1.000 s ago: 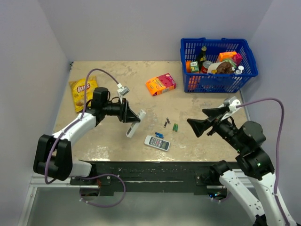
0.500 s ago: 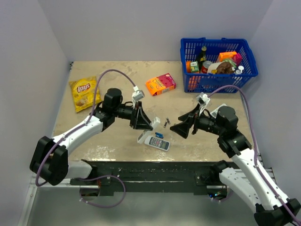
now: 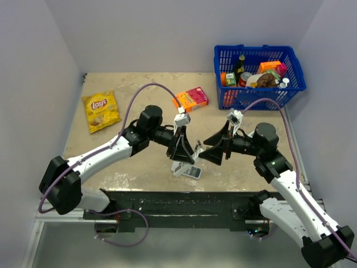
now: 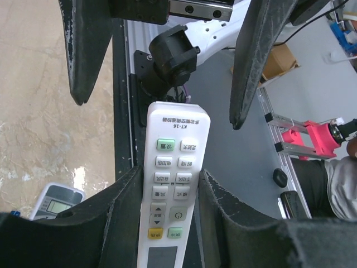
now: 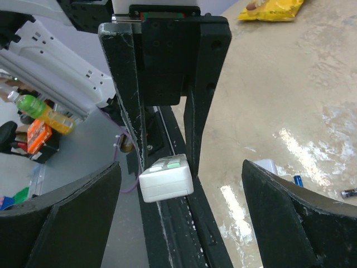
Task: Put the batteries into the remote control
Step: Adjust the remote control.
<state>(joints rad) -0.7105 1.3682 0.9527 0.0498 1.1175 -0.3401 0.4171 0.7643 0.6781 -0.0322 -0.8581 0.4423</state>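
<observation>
My left gripper is shut on a long slim white remote control and holds it on end above the table's near edge. Its face with rows of buttons shows in the left wrist view, clamped between my fingers. Its end shows in the right wrist view. My right gripper is open and empty. It faces the remote from the right, close by. One thin dark battery lies on the table at the right edge of the right wrist view. The other battery is hidden.
A white remote with a display lies under the grippers, with a small blue item beside it. An orange box and a blue basket of groceries are at the back. A yellow chips bag lies far left.
My left gripper has carried the remote to the right and toward the near edge. My right gripper has swung left to face it, still open.
</observation>
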